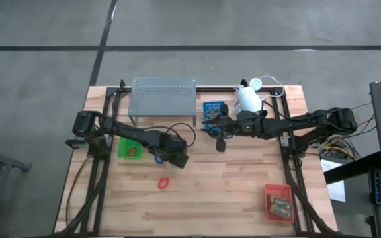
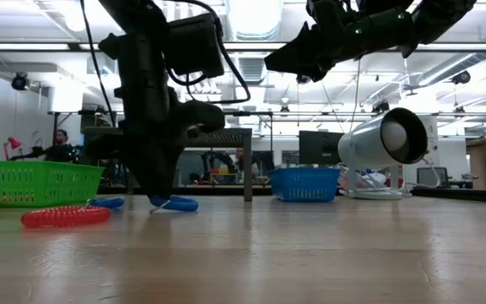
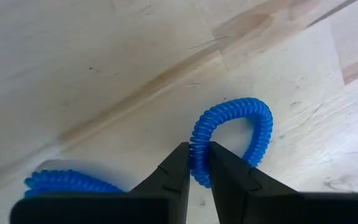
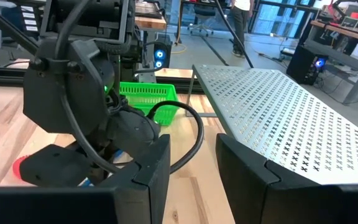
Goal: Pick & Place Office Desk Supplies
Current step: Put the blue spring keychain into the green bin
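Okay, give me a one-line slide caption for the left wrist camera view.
Left gripper pinching a blue coiled loop on the wooden table.

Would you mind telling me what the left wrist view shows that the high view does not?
Only the left wrist view shows the left end effector pinching a blue coiled loop. Only the high view shows the red-orange tray, the grey shelf, the white lamp and the right end effector. Both show the wooden table.

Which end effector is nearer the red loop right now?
Left. The left end effector sits just behind the red loop, pinching a blue loop. The right end effector hangs farther off toward the blue tray.
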You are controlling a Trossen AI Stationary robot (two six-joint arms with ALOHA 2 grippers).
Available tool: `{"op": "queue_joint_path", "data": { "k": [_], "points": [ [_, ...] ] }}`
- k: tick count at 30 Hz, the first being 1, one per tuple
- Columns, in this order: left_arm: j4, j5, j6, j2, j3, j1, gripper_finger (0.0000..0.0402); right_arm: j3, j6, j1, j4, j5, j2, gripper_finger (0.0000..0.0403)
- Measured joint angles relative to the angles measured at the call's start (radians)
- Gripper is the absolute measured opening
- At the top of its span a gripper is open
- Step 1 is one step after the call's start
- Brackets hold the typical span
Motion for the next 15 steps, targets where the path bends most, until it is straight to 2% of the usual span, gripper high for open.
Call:
{"op": "queue_joint_path", "data": {
  "k": [15],
  "points": [
    [-0.010, -0.105, 0.034, -0.103, 0.002, -0.001, 0.0054, 0.000, 0.000, 0.000, 0.000, 0.000, 0.000, 0.0127]
  ]
}}
